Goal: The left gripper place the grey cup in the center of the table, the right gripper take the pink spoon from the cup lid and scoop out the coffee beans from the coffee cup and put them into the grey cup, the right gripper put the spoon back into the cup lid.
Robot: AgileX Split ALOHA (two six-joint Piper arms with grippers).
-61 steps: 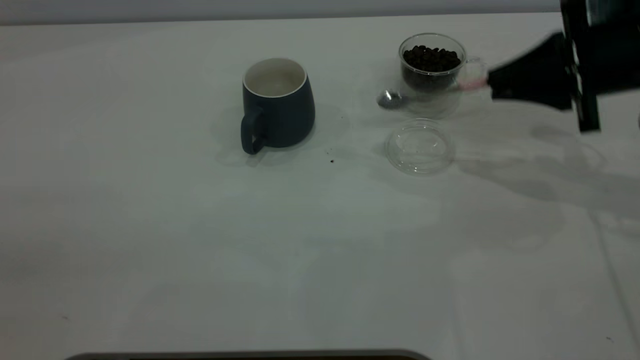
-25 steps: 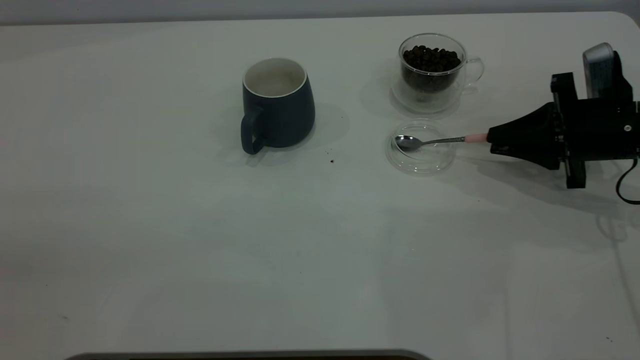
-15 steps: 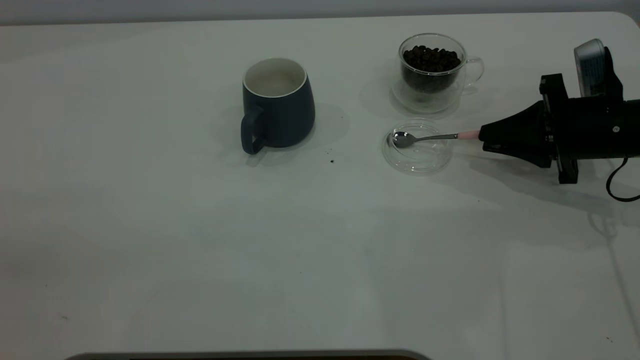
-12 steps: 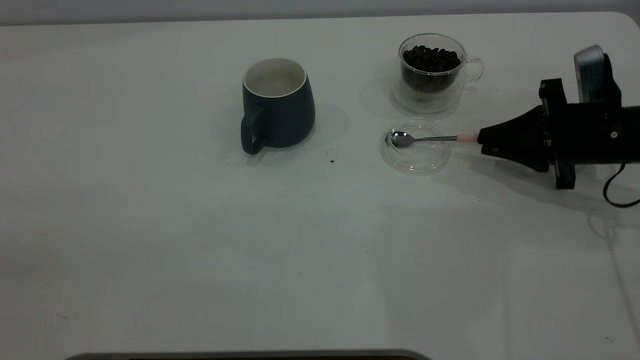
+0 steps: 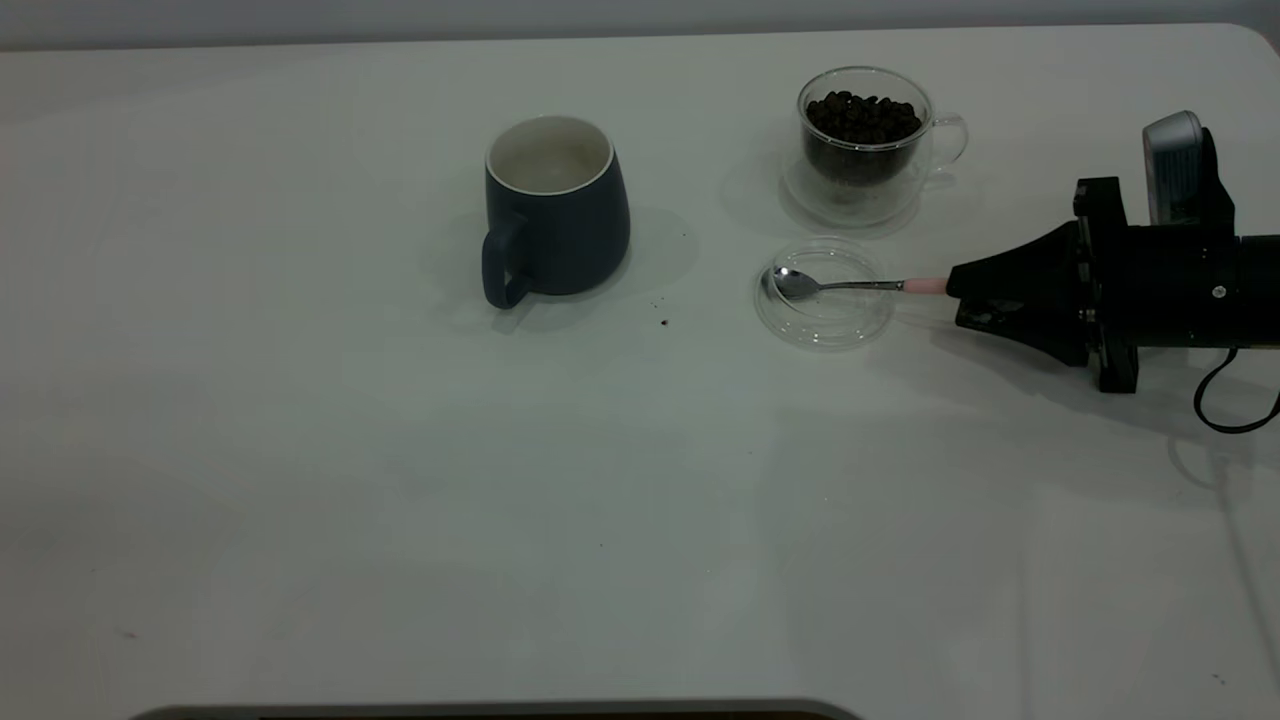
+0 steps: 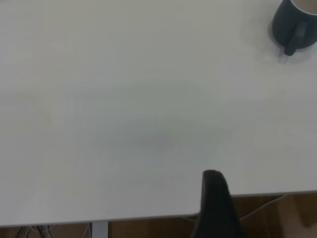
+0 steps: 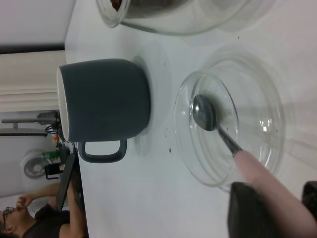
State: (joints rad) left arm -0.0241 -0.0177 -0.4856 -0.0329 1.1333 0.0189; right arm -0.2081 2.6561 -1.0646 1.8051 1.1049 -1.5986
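The grey cup (image 5: 560, 215) stands upright mid-table, handle toward the front; it also shows in the left wrist view (image 6: 292, 17) and the right wrist view (image 7: 106, 101). The coffee cup (image 5: 865, 150) with coffee beans (image 5: 862, 115) stands at the back right. The cup lid (image 5: 825, 322) lies in front of it. My right gripper (image 5: 955, 290) is opening to let go of the pink spoon (image 5: 850, 286) by its handle, low over the table. The spoon's bowl (image 7: 205, 113) rests inside the lid (image 7: 190, 148). My left gripper (image 6: 214, 181) is parked off the table's edge, far from the cup.
A dark speck (image 5: 664, 322) lies on the white table (image 5: 400, 480) between the grey cup and the lid. The right arm's cable (image 5: 1235, 405) hangs near the right edge. A dark rim (image 5: 500, 712) shows at the front edge.
My right gripper came down and forward from beside the coffee cup and set the spoon's bowl into the lid. The lid slid slightly left. The grey cup has not moved.
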